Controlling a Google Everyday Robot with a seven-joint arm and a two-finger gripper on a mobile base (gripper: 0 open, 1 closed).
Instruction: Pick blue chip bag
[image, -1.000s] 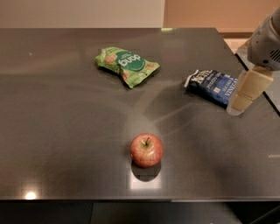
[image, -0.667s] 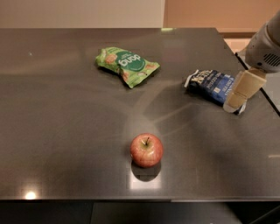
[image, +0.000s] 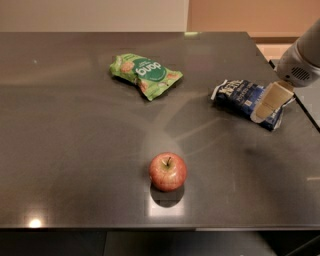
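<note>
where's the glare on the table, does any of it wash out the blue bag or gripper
Camera view: a small bright glare spot at the lower left of the table, pale streaks across its middle, a light patch under the apple. None reaches the blue chip bag; the gripper, over the bag's right end, is free of glare too.

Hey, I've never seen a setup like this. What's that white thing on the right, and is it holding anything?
That is a robot arm reaching in from the right; the beige piece at its tip is the gripper, its grabbing tool. One camera looks down on a dark table. On it lie a green snack bag, a red apple and a blue chip bag. The gripper is at the blue bag's right end. The bag lies on the table, not lifted; whether it is gripped cannot be told.
</note>
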